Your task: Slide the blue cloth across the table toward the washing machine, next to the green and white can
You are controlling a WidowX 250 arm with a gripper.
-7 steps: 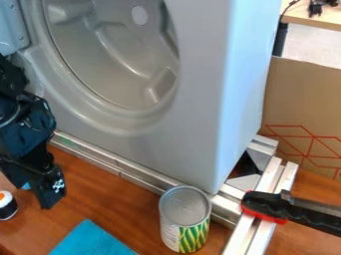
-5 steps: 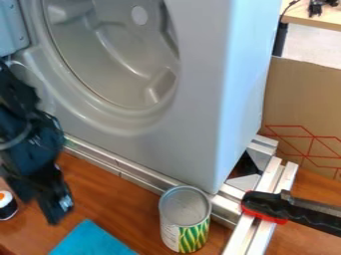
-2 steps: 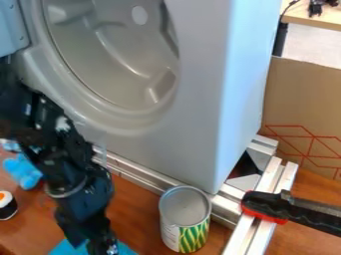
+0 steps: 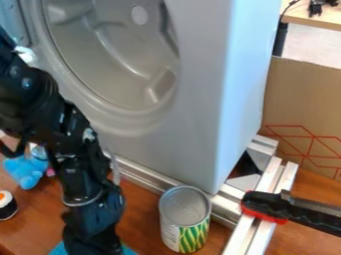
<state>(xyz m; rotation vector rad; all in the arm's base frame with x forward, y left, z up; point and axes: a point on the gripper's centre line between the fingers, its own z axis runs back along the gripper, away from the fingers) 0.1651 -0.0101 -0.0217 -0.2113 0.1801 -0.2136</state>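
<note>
- At the far left, well apart from the jaws, you had a small round black-and-white toy (image 4: 7, 205) with an orange centre, on the brown wooden desk (image 4: 143, 209).
- A bright blue soft toy (image 4: 25, 172) lay up and to the left of the jaws, near the foot of your arm's dark outline.
- Your black arm (image 4: 57, 119) came in from the left edge and slanted down to the gripper (image 4: 93, 241), low in the view; you could not tell whether its jaws were open, closed or gripping anything.
- The blue cloth (image 4: 59, 250) lay at the jaws, partly hidden behind them, with bits showing on both sides; you could not tell whether they touched it.
- Up from the jaws, you had a large grey housing (image 4: 200, 99) with a round hollow, and a metal rail (image 4: 145, 175) along its foot.
- To the right of the jaws, a can (image 4: 186, 219) with a green-and-yellow label stood upright, just beside the rail.
- Farther right, a black-and-red handle (image 4: 266, 205) lay across paired metal bars (image 4: 252, 236), with a cardboard panel (image 4: 303, 99) marked in red lines behind.
</note>
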